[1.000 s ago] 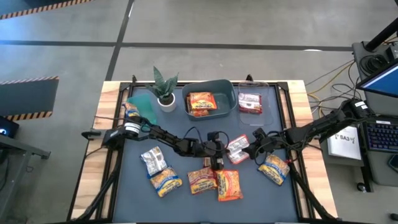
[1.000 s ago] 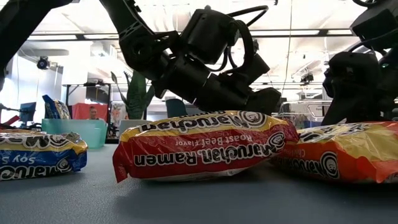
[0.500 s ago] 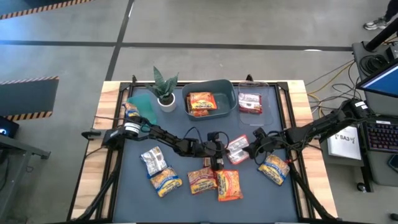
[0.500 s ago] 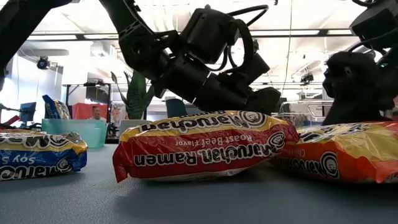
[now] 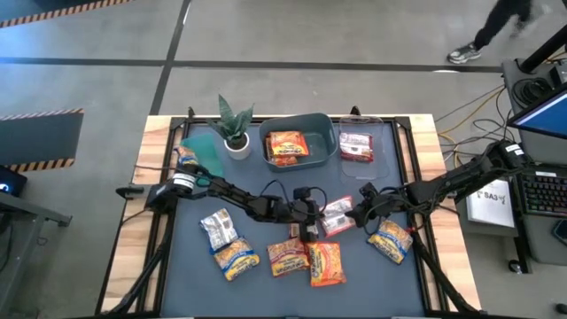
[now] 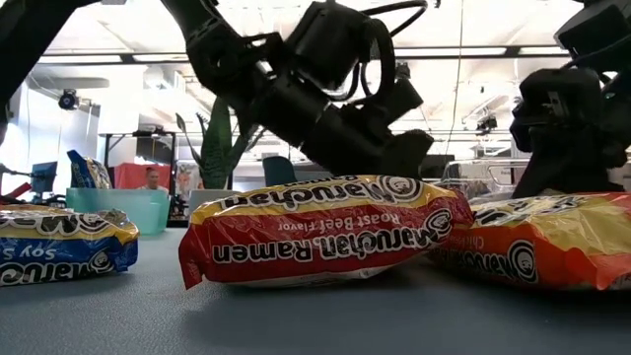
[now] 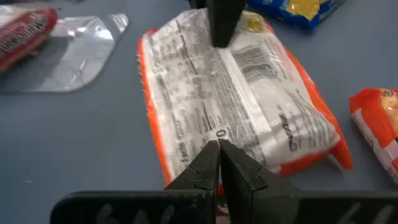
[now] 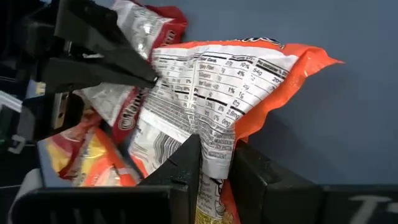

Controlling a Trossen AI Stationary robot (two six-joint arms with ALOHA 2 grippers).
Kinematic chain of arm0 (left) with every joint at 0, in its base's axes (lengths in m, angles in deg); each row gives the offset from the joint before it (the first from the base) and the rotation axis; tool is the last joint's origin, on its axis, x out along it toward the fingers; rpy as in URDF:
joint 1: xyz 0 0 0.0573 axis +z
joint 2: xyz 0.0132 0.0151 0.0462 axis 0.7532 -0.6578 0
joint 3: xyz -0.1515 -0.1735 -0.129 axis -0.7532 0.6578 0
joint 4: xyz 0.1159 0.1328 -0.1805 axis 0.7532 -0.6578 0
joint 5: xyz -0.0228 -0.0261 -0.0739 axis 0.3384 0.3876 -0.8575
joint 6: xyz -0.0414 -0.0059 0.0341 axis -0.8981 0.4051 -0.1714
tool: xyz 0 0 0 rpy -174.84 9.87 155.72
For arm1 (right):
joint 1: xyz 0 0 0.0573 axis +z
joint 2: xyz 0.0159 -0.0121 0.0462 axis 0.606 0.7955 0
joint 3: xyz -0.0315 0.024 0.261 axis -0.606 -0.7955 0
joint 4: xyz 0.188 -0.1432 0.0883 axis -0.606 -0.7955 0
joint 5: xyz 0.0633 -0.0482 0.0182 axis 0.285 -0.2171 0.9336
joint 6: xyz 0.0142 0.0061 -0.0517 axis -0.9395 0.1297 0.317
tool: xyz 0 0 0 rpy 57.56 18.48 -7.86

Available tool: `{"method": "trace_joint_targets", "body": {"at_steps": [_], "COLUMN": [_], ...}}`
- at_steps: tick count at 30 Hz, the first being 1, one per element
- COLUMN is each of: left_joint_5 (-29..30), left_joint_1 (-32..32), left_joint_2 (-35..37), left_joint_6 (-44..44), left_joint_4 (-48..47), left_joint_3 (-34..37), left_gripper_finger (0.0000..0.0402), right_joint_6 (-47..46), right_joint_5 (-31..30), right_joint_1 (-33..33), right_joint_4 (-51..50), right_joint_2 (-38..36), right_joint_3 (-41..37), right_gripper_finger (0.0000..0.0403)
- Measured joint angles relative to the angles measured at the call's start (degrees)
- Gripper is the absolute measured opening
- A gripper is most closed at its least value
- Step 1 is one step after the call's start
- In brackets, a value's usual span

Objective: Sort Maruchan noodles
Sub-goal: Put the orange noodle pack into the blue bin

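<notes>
Orange noodle packet (image 8: 249, 93) being pinched by right claw (image 8: 214, 165); left claw (image 7: 217, 165) shut, empty, touching it. Thin-edge grip could slip w/ lift.

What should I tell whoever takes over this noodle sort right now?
Left gripper: shut, tips resting on the face-down orange packet mid-table, gripping nothing.
Right gripper: closing on the same orange packet's edge.
Done: two packets in the grey bin, one red packet in the clear tray, a blue one in the teal bin.
Left: six loose packets near the front of the table.
</notes>
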Motion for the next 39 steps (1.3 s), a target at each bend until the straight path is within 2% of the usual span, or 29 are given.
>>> {"method": "trace_joint_targets", "body": {"at_steps": [7,11,21,26,31,39], "left_joint_5": [0.83,4.01,8.36,8.32,8.3,8.21], "left_joint_1": [-0.02,-0.26,-0.31,-0.64,-1.03,-1.57], "left_joint_2": [5.41,9.26,28.6,40.62,51.23,63.0], "left_joint_6": [1.32,2.95,4.03,4.12,4.21,3.57], "left_joint_4": [-2.25,-2.63,-0.44,0.02,2.3,7.77], "left_joint_3": [0.57,2.97,15.47,23.06,30.47,39.93], "left_gripper_finger": [0.0,0.0,0.0,0.0,0.0,0.0], "right_joint_6": [4.09,8.33,19.23,25.96,32.18,43.99], "right_joint_5": [-0.28,-0.92,-4.75,-8.74,-15.73,-22.67], "right_joint_1": [0.0,0.0,0.0,0.0,-0.19,-2.81], "right_joint_4": [0.3,0.04,-0.53,-0.71,-3.04,-6.89], "right_joint_2": [-0.23,-0.2,0.3,0.46,1.75,7.27], "right_joint_3": [3.5,7.26,15.63,18.76,23.11,30.96], "right_gripper_finger": [0.0059,0.0059,0.0059,0.0058,0.0058,0.0045]}}
